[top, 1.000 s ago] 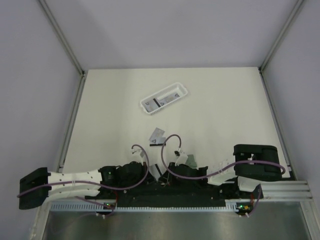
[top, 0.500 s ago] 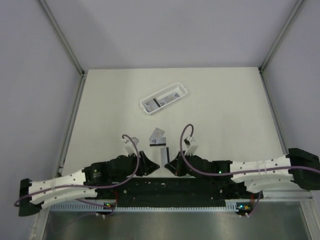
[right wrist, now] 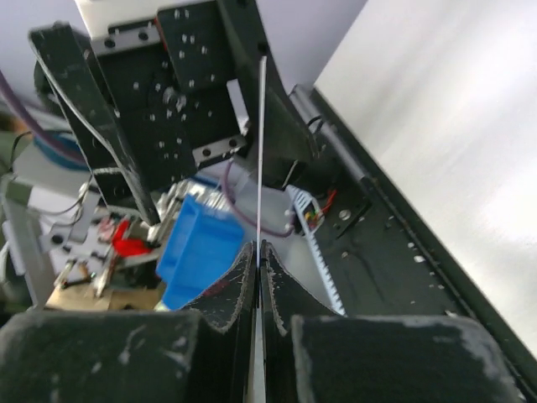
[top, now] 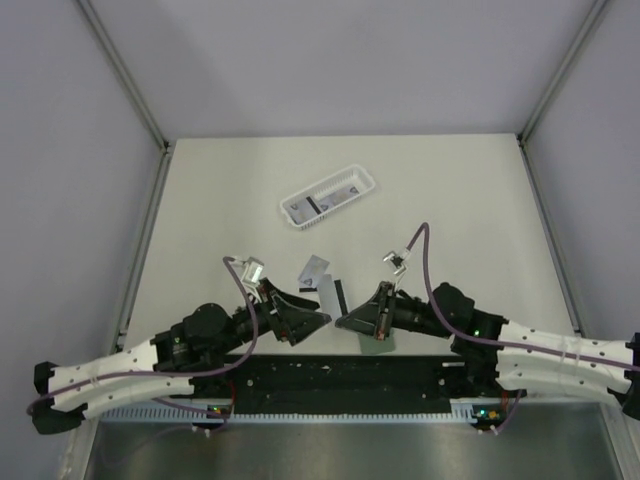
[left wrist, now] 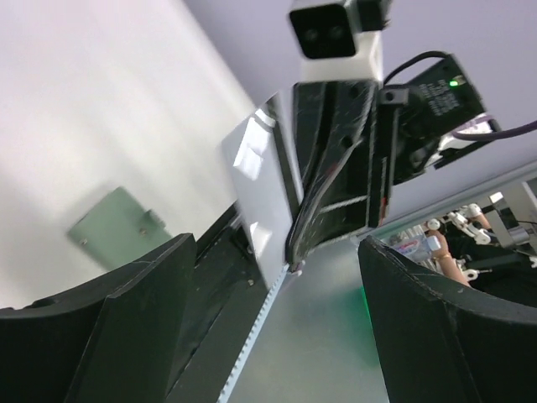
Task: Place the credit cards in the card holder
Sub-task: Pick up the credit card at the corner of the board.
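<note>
Pale walls box in a white counter (top: 450,200), and both arms reach up and inward from its near edge until their hands almost meet at the middle. The right hand (right wrist: 258,245) has its fingers pressed together on the bottom edge of one credit card (right wrist: 261,151), which stands upright, edge-on to that wrist's camera. The left hand (top: 318,318) faces it with fingers spread wide, gripping nothing. The card holder (left wrist: 117,225) lies flat on the counter just beneath the right hand; whether its pocket gapes I cannot tell. A second card (top: 314,270) lies loose nearby, and what look like more sit in the white basket (top: 327,198) farther back. As I judge it, the pinched card wants passing to the left hand, which closes on it to take it.
</note>
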Tool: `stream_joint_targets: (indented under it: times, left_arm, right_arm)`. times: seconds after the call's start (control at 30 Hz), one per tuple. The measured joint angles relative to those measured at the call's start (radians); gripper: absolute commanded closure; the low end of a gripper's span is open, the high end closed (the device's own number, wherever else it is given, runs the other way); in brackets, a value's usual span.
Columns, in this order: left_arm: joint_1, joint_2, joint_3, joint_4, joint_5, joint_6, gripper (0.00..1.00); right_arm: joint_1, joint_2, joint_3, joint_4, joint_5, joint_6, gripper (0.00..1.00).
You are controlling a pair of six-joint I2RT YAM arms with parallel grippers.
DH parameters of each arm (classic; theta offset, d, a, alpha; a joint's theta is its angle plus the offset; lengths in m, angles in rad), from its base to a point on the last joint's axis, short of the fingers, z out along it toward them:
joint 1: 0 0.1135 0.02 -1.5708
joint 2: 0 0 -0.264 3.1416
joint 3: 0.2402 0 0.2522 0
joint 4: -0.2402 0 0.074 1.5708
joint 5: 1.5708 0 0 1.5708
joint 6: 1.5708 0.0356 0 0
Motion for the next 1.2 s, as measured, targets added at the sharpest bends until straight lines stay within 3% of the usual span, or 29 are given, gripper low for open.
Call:
stream_joint_targets:
  times: [0.07,0.13,0.27,0.3,0.4,0.53,0.8,0.93,1.2]
  left_arm:
    - [0.0,0.017,0.013,0.047,0.015,0.023,0.19]
    - [0.0,0.033,0.025,0.079,0.023,0.04,0.32]
    - [0.0,0.05,0.032,0.124,0.034,0.061,0.88]
    - [0.0,0.051,0.032,0.129,0.036,0.07,0.98]
    - [-0.002,0.052,0.036,0.153,0.052,0.065,1.0]
    - [-0.002,0.056,0.042,0.156,0.063,0.069,1.0]
    - [-0.001,0.164,0.076,0.177,0.174,0.07,1.0]
    - [-0.001,0.193,0.078,0.199,0.211,0.067,1.0]
    - [-0.001,0.156,0.078,0.205,0.195,0.063,1.0]
  right_arm:
    - [0.0,0.025,0.0,0.046,-0.071,0.008,1.0]
    - [0.0,0.054,0.0,0.098,-0.13,0.019,1.0]
    - [0.0,0.102,0.0,0.192,-0.222,0.045,1.0]
    - [0.0,0.108,0.0,0.211,-0.234,0.051,0.94]
    - [-0.002,0.11,0.0,0.22,-0.246,0.052,0.73]
    - [-0.004,0.07,0.022,0.129,-0.224,0.0,0.61]
    - [-0.004,-0.001,0.126,-0.045,-0.16,-0.121,0.64]
    - [-0.005,0.01,0.134,-0.067,-0.164,-0.142,0.7]
    - [-0.004,0.016,0.134,-0.072,-0.194,-0.15,0.72]
